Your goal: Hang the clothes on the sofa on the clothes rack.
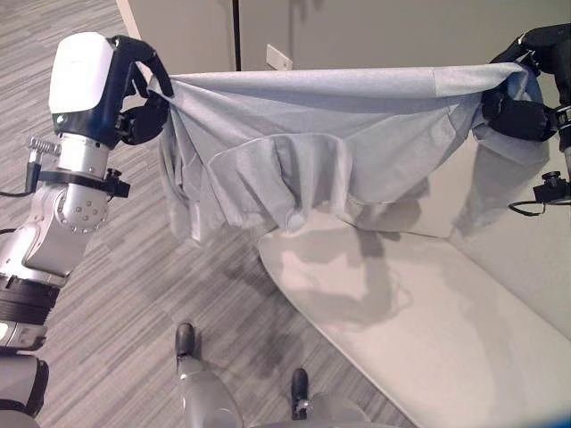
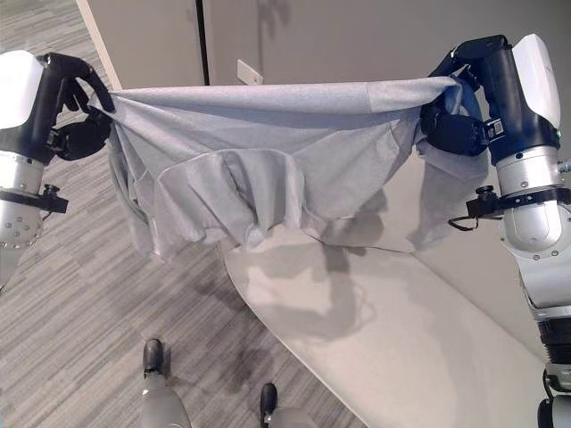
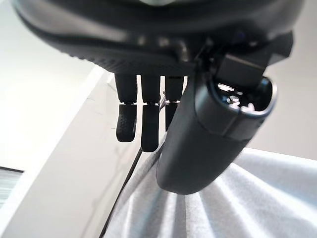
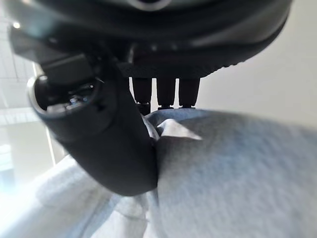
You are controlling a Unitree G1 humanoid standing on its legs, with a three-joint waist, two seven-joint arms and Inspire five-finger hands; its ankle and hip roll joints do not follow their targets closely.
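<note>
A light grey garment [image 1: 321, 152] hangs stretched out in the air between my two hands, above the sofa [image 1: 428, 321]. Its top edge runs nearly level and the rest sags in folds below. My left hand [image 1: 143, 89] pinches the garment's left end, thumb pressed onto the cloth [image 3: 208, 208]. At the other end my right hand [image 2: 459, 98] grips the cloth [image 4: 233, 168], thumb and fingers curled round it. A loose part of the garment dangles below the right hand.
The pale sofa seat [image 2: 375, 348] slants across the lower right. Striped grey carpet [image 1: 134, 294] lies to the left. A grey wall with a dark seam [image 1: 236, 36] and a small white plate [image 1: 278, 58] stands behind the garment.
</note>
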